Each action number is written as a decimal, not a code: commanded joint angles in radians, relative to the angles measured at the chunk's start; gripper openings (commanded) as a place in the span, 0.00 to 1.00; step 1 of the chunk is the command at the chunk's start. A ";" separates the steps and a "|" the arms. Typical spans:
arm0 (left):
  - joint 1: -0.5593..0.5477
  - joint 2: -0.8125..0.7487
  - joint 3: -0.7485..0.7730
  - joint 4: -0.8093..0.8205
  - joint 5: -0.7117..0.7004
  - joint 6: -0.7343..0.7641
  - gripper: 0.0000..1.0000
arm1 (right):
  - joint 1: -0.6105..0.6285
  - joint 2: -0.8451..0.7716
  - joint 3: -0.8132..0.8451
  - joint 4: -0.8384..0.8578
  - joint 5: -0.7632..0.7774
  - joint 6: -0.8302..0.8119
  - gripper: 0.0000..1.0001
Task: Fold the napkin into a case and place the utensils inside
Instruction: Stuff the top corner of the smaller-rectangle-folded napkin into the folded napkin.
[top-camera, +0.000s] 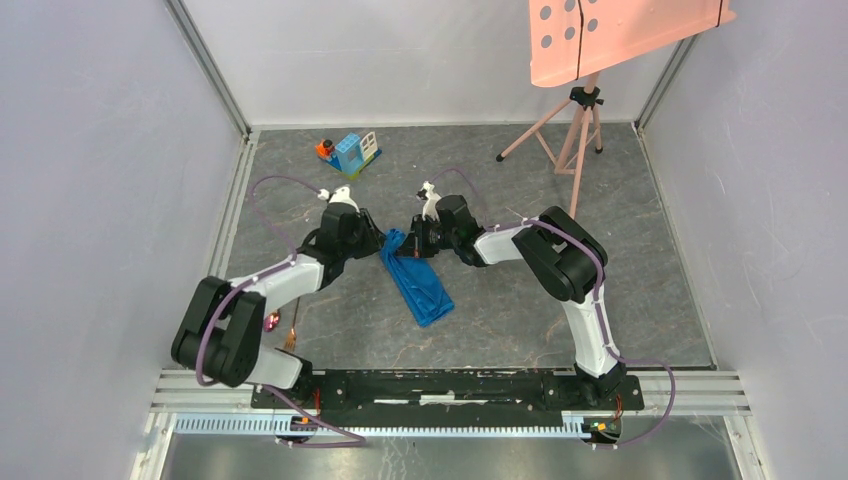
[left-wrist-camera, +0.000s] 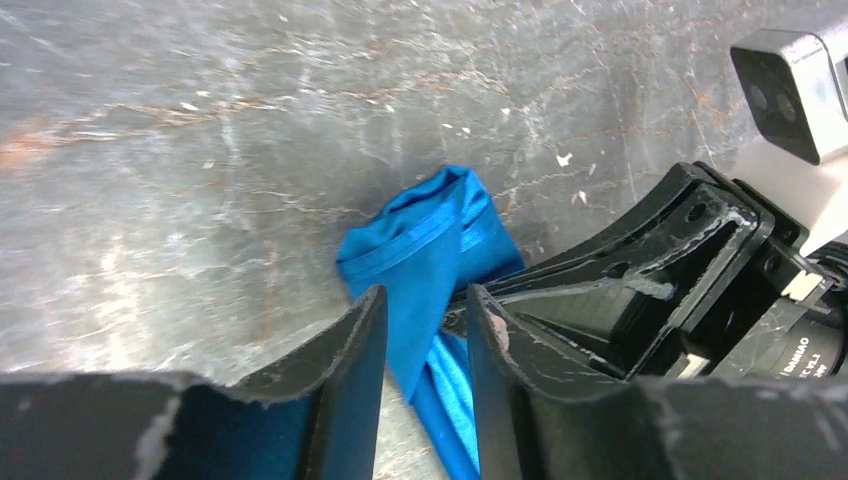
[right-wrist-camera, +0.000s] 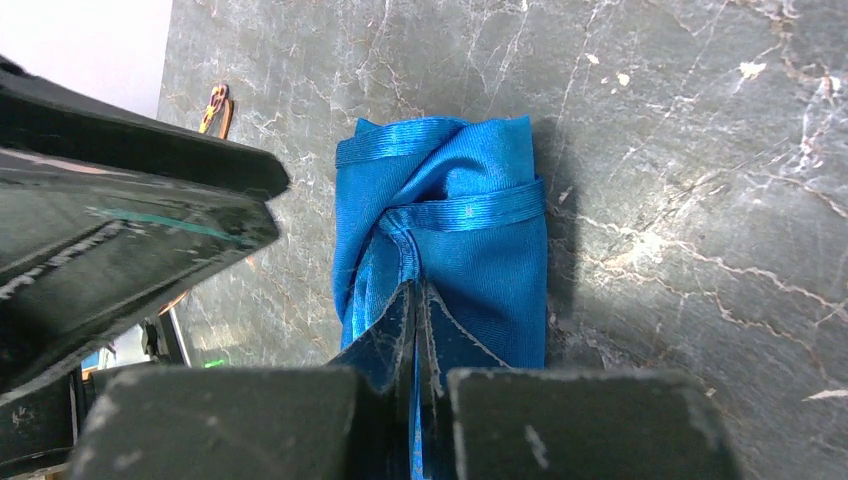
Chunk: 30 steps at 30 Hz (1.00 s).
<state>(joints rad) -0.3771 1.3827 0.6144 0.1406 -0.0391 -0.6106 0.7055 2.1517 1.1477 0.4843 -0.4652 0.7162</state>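
The napkin (top-camera: 420, 285) lies mid-table as a narrow bright blue strip running from far left to near right. Both grippers meet at its far end. My right gripper (top-camera: 413, 243) is shut on the napkin's bunched far edge (right-wrist-camera: 480, 250), its fingertips (right-wrist-camera: 400, 320) pinched together on a fold. My left gripper (left-wrist-camera: 425, 300) is open, its jaws straddling a raised blue corner (left-wrist-camera: 430, 240) without closing on it. The utensils, a golden-copper spoon (top-camera: 272, 322) and fork (top-camera: 293, 328), lie on the table beside the left arm's base. A copper tip also shows in the right wrist view (right-wrist-camera: 215, 105).
A blue-and-white toy block house (top-camera: 356, 152) with a small orange piece (top-camera: 325, 150) stands at the back. A pink tripod (top-camera: 575, 130) with a pink board (top-camera: 620, 35) stands at the back right. Grey walls close in both sides.
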 joint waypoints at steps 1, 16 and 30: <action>-0.003 0.090 0.068 0.053 0.088 0.053 0.38 | 0.001 -0.020 -0.017 -0.002 -0.013 -0.023 0.00; -0.023 0.277 0.058 0.210 0.149 0.021 0.18 | 0.013 0.068 0.066 0.002 -0.019 -0.010 0.00; -0.003 -0.089 0.002 -0.109 -0.027 -0.090 0.52 | 0.020 -0.176 0.008 -0.251 -0.018 -0.295 0.20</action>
<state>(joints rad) -0.3904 1.4178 0.6193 0.1860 0.0254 -0.6079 0.7132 2.0979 1.1488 0.3641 -0.4873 0.5941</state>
